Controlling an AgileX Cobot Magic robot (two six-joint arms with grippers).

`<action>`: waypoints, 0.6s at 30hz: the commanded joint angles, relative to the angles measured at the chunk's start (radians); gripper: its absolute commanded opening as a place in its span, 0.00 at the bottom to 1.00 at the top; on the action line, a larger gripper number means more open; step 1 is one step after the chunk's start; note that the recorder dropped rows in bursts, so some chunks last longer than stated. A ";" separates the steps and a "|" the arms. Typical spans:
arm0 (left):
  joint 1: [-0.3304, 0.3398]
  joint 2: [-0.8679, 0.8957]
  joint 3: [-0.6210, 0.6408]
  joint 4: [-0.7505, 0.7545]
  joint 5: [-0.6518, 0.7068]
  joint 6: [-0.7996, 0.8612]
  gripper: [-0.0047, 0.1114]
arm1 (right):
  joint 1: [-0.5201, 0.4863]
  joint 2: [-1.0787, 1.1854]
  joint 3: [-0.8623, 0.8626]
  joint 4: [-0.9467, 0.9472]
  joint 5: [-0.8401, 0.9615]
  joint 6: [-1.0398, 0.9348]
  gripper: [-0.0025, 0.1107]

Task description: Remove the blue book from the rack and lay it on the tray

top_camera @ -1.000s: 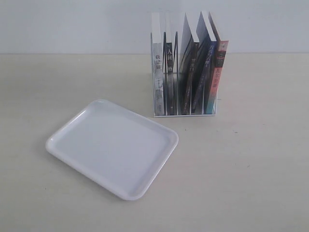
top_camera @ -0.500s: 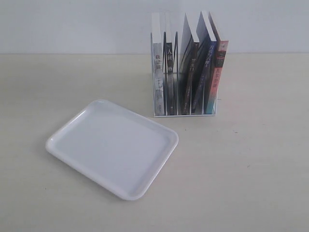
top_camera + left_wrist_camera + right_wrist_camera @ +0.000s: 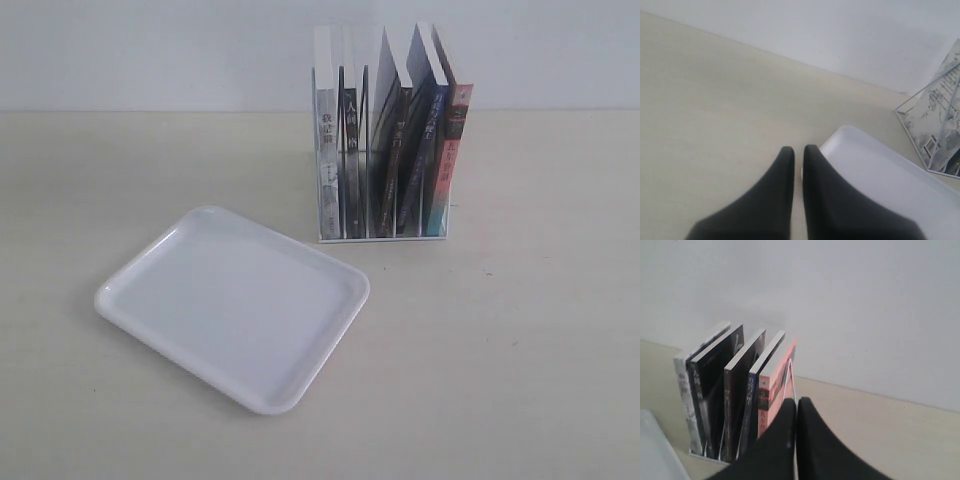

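Rack [image 3: 385, 237]: thin white wire, upright loop dividers, flat base, standing on a pale matte table [image 3: 520, 350].

Five books stand upright in it, spines toward the exterior camera.

Blue book [image 3: 418, 168]: thin paperback in the rack's second slot from the right-hand end. It has a dark blue spine with small pale characters and leans with its top toward the pink-to-teal book [image 3: 452, 150] in the end slot. Its cover is hidden between its neighbours. In the right wrist view its white page edge and blue spine [image 3: 752, 386] show.

Tray [image 3: 232, 300]: glossy white plastic, rounded corners, low raised rim, nothing in it. It lies flat in front of the rack toward its left, close by but apart.

Exterior view matches the frames from a second and half a second ago; books, rack and tray have not shifted.

Left gripper [image 3: 798, 150]: smooth dark tapered fingers drawn together with a thin slit between them, holding nothing, above the table beside the tray's corner.

Right gripper [image 3: 796, 401]: fingers pressed together, holding nothing, well away from the rack's pink-book end.
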 commanded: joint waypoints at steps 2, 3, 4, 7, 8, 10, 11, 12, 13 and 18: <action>-0.003 -0.002 0.004 -0.006 -0.011 0.005 0.09 | -0.005 0.166 -0.026 0.098 -0.112 0.023 0.02; -0.003 -0.002 0.004 -0.006 -0.011 0.005 0.09 | -0.005 0.218 -0.040 0.098 -0.106 0.023 0.02; -0.003 -0.002 0.004 -0.006 -0.011 0.005 0.09 | -0.005 0.272 -0.059 0.098 -0.096 0.023 0.02; -0.003 -0.002 0.004 -0.006 -0.011 0.005 0.09 | -0.005 0.423 -0.150 0.098 -0.021 0.023 0.02; -0.003 -0.002 0.004 -0.006 -0.011 0.005 0.09 | -0.005 0.463 -0.196 0.098 0.006 0.023 0.02; -0.003 -0.002 0.004 -0.006 -0.011 0.005 0.09 | -0.005 0.551 -0.305 0.098 0.090 0.023 0.02; -0.003 -0.002 0.004 -0.006 -0.011 0.005 0.09 | -0.005 0.587 -0.354 0.098 0.128 0.023 0.02; -0.003 -0.002 0.004 -0.006 -0.011 0.005 0.09 | -0.005 0.622 -0.417 0.098 0.175 0.025 0.02; -0.003 -0.002 0.004 -0.006 -0.011 0.005 0.09 | -0.005 0.653 -0.481 0.098 0.218 0.037 0.02; -0.003 -0.002 0.004 -0.006 -0.011 0.005 0.09 | -0.003 0.785 -0.782 -0.039 0.397 0.218 0.02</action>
